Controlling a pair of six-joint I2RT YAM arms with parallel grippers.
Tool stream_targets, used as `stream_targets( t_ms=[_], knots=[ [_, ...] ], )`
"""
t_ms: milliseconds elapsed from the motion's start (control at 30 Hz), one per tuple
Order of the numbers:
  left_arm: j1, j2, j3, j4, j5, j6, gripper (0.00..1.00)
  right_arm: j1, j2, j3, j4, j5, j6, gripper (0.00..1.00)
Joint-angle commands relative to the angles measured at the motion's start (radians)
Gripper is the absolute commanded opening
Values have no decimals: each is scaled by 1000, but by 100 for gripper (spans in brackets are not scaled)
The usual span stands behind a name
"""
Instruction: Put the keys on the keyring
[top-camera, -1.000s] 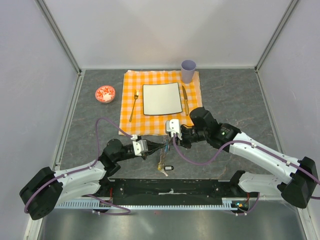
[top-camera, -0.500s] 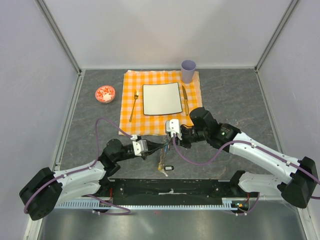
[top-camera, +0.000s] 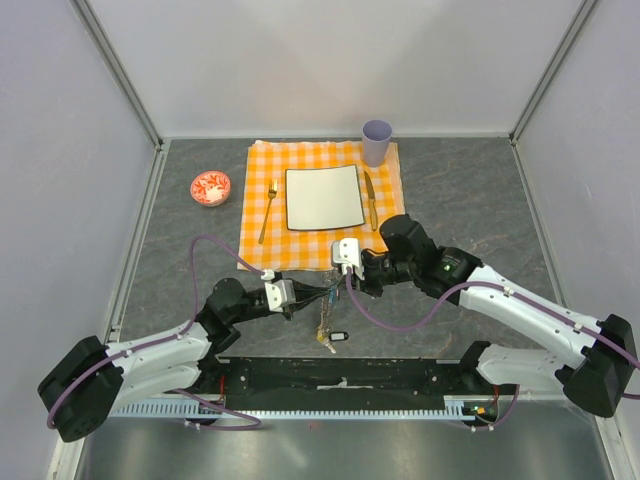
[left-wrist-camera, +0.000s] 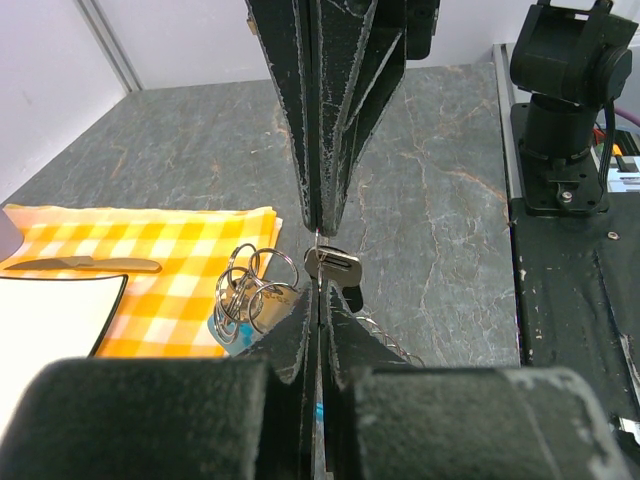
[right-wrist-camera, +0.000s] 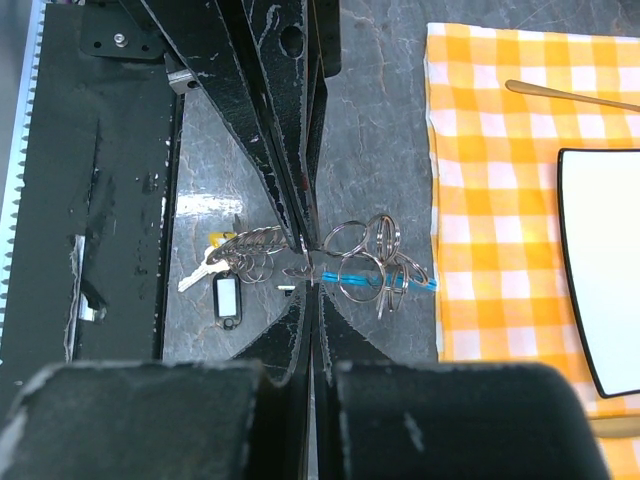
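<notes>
- While both arms crowd one spot, the table (top-camera: 460, 190) offers bare stone to either side, but the base rail (top-camera: 340, 375) sits close behind.
- Checked cloth (top-camera: 300, 252): its near edge lies just beside the rings, and a dragged ring could snag and ruck it.
- Left gripper (left-wrist-camera: 318, 300) and right gripper (right-wrist-camera: 310, 297): both clamped tight, tip to tip. What each pinches I cannot tell. Any twist risks the fingers colliding.
- Keyring (right-wrist-camera: 362, 250): tangled loops with a blue tag (right-wrist-camera: 375, 281), between the tips and the cloth.
- Keys (right-wrist-camera: 205, 272): a bunch nearer the bases. One key (left-wrist-camera: 333, 266) at the tips could slip.
</notes>
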Motion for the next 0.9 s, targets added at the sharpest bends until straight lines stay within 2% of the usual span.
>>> stream_targets(
  t_ms=[0, 567, 867],
  knots=[
    [-2, -21, 22, 39, -23, 6, 2, 4, -30, 39, 29, 3, -11, 0],
    [-2, -21, 14, 38, 44, 102, 2, 4, 10, 63, -14, -104, -39, 0],
    [-2, -33, 5, 45, 75, 139, 2, 4, -6, 60, -34, -52, -47, 0]
  ],
)
